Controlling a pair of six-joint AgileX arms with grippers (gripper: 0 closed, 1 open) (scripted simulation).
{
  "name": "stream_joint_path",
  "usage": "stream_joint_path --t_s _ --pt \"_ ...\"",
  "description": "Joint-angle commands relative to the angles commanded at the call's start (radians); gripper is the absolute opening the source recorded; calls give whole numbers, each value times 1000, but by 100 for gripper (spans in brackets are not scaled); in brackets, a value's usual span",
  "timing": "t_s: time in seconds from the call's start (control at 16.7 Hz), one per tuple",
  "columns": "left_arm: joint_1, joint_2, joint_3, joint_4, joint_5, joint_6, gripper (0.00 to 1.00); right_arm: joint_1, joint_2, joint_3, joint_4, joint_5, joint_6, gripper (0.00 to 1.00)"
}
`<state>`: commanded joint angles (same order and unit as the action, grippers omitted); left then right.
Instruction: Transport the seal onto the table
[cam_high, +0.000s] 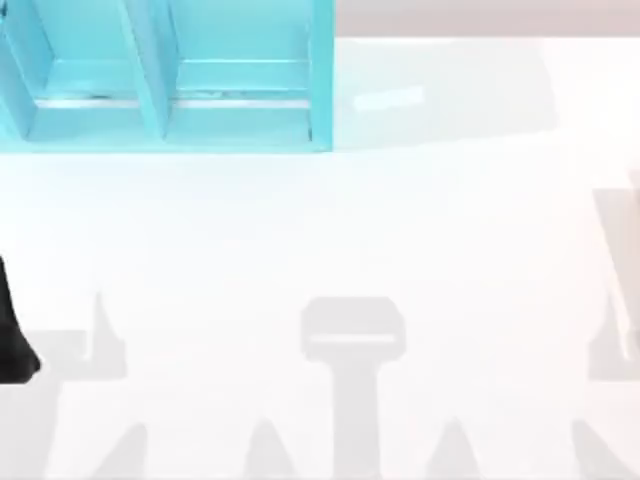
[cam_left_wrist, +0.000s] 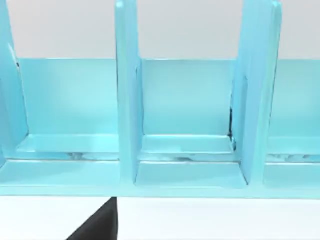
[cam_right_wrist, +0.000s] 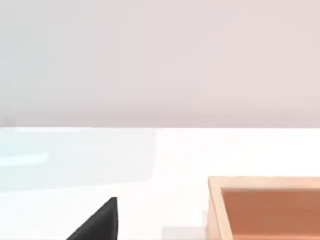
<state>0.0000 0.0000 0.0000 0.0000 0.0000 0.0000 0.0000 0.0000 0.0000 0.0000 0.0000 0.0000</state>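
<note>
The seal is out of view. The white table spreads across the top view. A black part of my left arm sits at the table's left edge. One black finger of my left gripper points toward the shelf's open compartments, a short way in front of them. One black finger of my right gripper hovers over the table, beside a wooden box.
A light blue shelf unit with upright dividers stands at the back left; the compartments in view hold nothing. An open wooden box rests on the table near my right gripper. Grey shadows cross the table's front.
</note>
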Motion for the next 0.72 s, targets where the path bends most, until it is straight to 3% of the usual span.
stream_joint_path --t_s 0.36,0.72 --pt "0 0 0 0 0 0 100 -41 108 106 -105 -1 -42 100" --pt "0 0 0 0 0 0 100 -184 567 507 -477 -3 -184 100"
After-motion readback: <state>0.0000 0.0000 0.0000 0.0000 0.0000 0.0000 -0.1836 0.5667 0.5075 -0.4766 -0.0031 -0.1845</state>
